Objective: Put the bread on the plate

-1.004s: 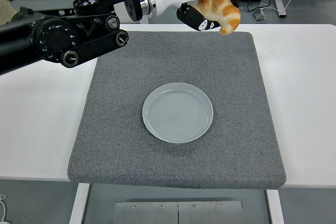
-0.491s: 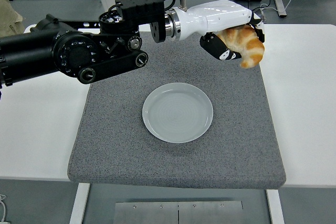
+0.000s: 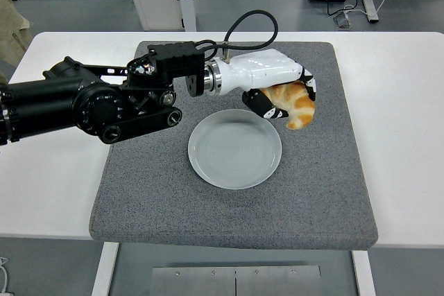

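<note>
The bread [image 3: 297, 104] has been carried down from the upper right of the frame and is now held just beyond the upper right rim of the plate [image 3: 234, 148]. The fingers [image 3: 267, 107] of the left hand [image 3: 281, 95] are kept clenched around it, so release is judged near.
</note>
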